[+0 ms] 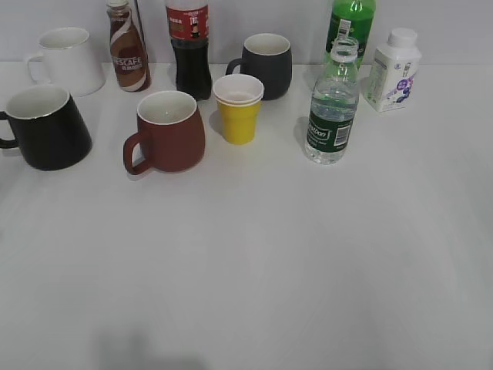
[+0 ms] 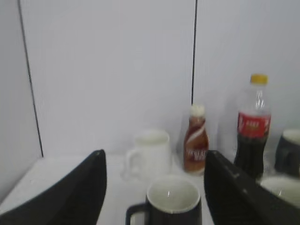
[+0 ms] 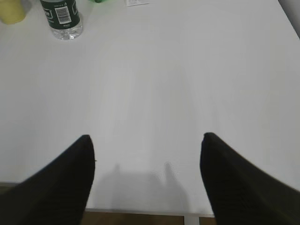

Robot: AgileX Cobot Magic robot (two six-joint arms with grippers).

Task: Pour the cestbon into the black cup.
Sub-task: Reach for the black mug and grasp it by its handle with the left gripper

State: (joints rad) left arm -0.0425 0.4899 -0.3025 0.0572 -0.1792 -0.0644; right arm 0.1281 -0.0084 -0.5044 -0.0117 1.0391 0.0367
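Note:
The cestbon (image 1: 333, 104) is a clear capless bottle with a dark green label, upright at the right of the table; its base shows at the top left of the right wrist view (image 3: 62, 18). The black cup (image 1: 46, 127) is a glossy black mug with a white inside, at the far left; it also shows low in the left wrist view (image 2: 172, 202). My left gripper (image 2: 154, 161) is open, its fingers on either side of the black cup and short of it. My right gripper (image 3: 146, 139) is open and empty over the table's near edge. Neither gripper shows in the exterior view.
A reddish-brown mug (image 1: 168, 131), a yellow cup (image 1: 238, 108), a dark-grey mug (image 1: 266, 65), a cola bottle (image 1: 189, 48), a coffee bottle (image 1: 127, 46), a white mug (image 1: 65, 60), a green soda bottle (image 1: 351, 19) and a white milk bottle (image 1: 393, 69) stand along the back.

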